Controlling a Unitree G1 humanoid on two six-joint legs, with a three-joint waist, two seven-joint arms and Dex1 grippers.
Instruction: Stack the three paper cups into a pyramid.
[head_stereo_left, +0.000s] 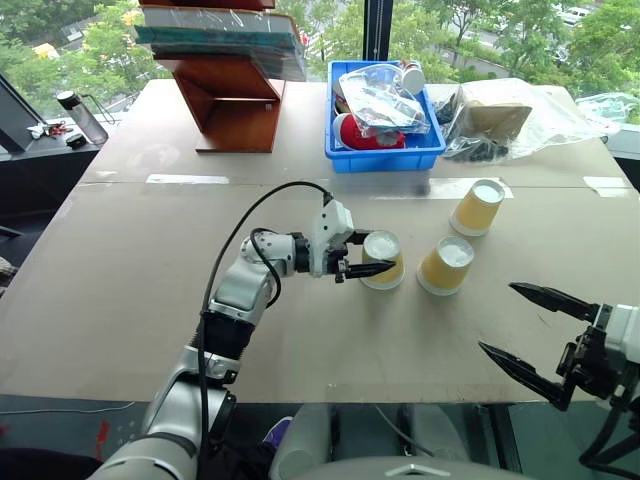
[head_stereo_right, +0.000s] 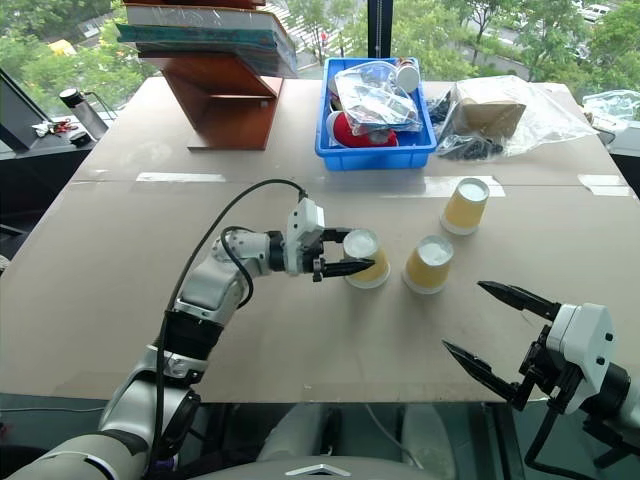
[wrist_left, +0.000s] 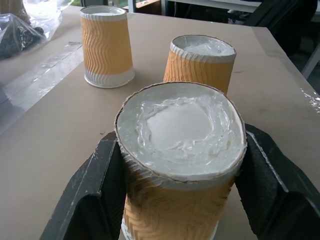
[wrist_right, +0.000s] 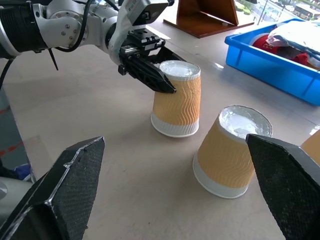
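Three yellow paper cups stand upside down on the brown table (head_stereo_left: 140, 290), white bases up. My left gripper (head_stereo_left: 380, 252) is shut on the nearest cup (head_stereo_left: 385, 262), one black finger (wrist_left: 95, 190) on each side of it, and the cup's rim is at the table surface. A second cup (head_stereo_left: 446, 265) stands upright just to its right, with a small gap between them. The third cup (head_stereo_left: 477, 207) stands farther back and to the right. My right gripper (head_stereo_left: 497, 316) hangs open at the near right, apart from all cups.
A blue bin (head_stereo_left: 380, 160) of clutter sits at the back centre, a wooden stand (head_stereo_left: 235, 100) with books to its left and a clear plastic bag (head_stereo_left: 510, 115) to its right. A bottle (head_stereo_left: 80, 115) stands beyond the table's left edge.
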